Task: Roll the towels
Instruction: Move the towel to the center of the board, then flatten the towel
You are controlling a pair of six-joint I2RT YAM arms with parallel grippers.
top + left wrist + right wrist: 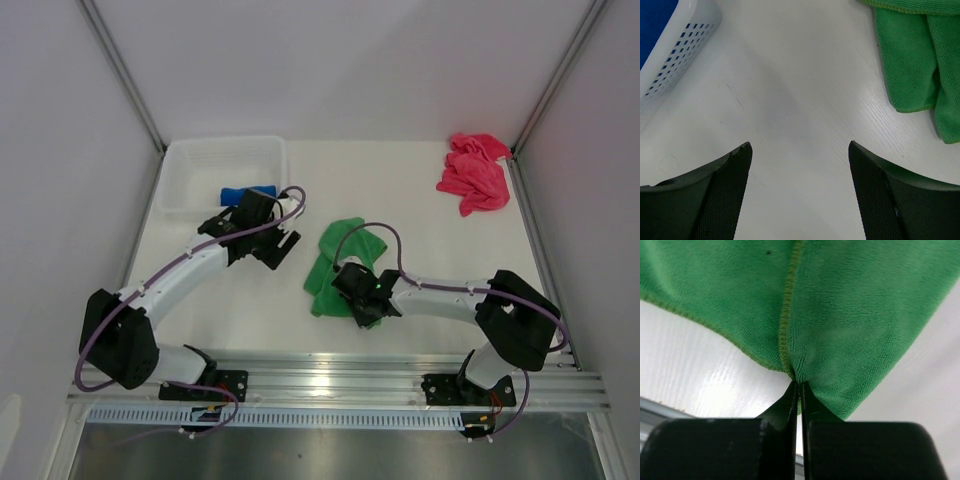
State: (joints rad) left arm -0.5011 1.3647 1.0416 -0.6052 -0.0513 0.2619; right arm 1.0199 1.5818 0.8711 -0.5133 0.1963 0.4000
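Right hand (799, 386): fingers fully closed, pinching the hemmed near edge of the green towel (840, 305), a small soft cloth lying crumpled and partly folded at mid-worktop. The cloth fans up and away from the pinch point, and the stitched seam runs straight into the fingertips. Judgement: the grip on an edge rather than the bulk is meant to drag or spread the cloth flat so that it can be rolled.

Left hand (800, 150): fingers wide apart, holding nothing, over bare white worktop (420, 220). The green towel sits ahead and to its right, apart from both fingers. The white plastic basket (685, 45), perforated wall, lies to its left. Judgement: it is parked between the two, placed to take a second corner.

Blue towel (250, 192): royal blue cloth, apparently a compact roll, inside the basket at the far left.

Pink towel (473, 175): bunched soft cloth at the far right corner, well apart from both hands and not rolled.
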